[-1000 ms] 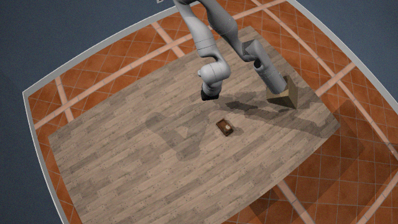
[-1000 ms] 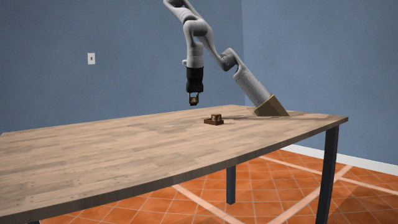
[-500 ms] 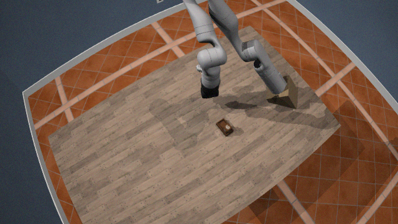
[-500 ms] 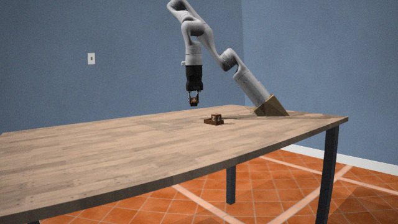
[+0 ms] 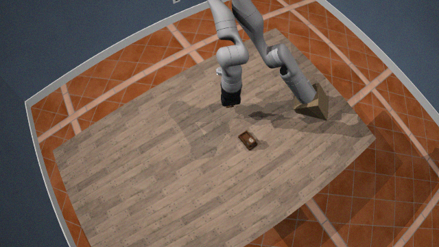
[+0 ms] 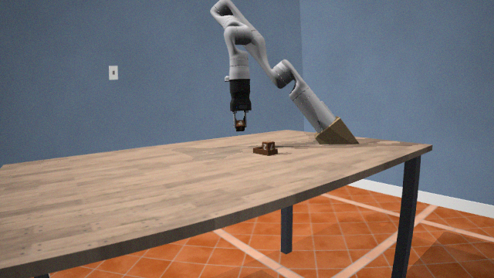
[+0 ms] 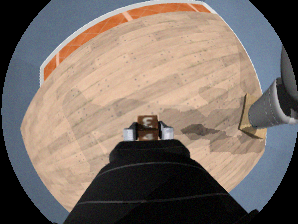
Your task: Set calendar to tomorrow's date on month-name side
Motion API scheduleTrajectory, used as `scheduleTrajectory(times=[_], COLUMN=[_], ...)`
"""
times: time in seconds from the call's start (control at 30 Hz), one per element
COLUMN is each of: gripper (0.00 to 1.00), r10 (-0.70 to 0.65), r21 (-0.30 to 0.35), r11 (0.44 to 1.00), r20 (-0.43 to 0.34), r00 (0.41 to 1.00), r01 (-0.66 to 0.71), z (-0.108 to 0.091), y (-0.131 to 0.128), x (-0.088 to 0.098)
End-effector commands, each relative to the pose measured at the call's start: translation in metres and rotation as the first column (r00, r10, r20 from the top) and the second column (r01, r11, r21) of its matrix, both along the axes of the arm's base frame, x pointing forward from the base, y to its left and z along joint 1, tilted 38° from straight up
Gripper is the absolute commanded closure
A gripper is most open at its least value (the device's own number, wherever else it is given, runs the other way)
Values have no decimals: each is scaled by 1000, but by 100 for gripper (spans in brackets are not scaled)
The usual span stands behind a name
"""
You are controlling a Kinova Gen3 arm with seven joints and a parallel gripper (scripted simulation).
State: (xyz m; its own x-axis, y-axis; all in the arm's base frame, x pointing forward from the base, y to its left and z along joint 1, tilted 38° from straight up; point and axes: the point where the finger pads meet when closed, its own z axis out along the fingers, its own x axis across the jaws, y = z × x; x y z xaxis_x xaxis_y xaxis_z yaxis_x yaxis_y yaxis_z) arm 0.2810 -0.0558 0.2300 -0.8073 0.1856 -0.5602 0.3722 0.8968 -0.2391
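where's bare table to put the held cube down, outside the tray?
Tool holds one cube above the table. Bare wood lies left of and in front of the tray, out to the table edges. Tightest: the strip between tray and arm base, behind the tray.

The tray [image 6: 259, 150] sits flat on the surface [image 6: 154, 181], toward its far right part, with one cube [image 6: 268, 146] standing in it at the tray's right end. Behind and to the right of the tray, near the surface's far edge, stands the arm's wedge base [image 6: 340, 133], well apart from the tray. The arm rises from the base, bends over and comes down to the hand [image 6: 240, 123], which hangs high above the surface, behind and to the left of the tray. A second cube [image 7: 148, 127] sits between the hand's fingers [image 6: 235, 120], clear of the surface and of the tray.
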Motion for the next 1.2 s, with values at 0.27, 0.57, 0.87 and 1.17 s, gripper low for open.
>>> scheduleTrajectory(times=[0.27,0.57,0.87,1.17], gripper=[40,40,40,40], r10=[60,117,136,147], r21=[98,179,204,224], r11=[993,976,968,961], r20=[22,53,66,74], r00=[998,992,989,986], r01=[-62,-124,-147,-160], z=[1,1,1,2], y=[-3,-3,-3,-4], x=[0,-1,-1,-1])
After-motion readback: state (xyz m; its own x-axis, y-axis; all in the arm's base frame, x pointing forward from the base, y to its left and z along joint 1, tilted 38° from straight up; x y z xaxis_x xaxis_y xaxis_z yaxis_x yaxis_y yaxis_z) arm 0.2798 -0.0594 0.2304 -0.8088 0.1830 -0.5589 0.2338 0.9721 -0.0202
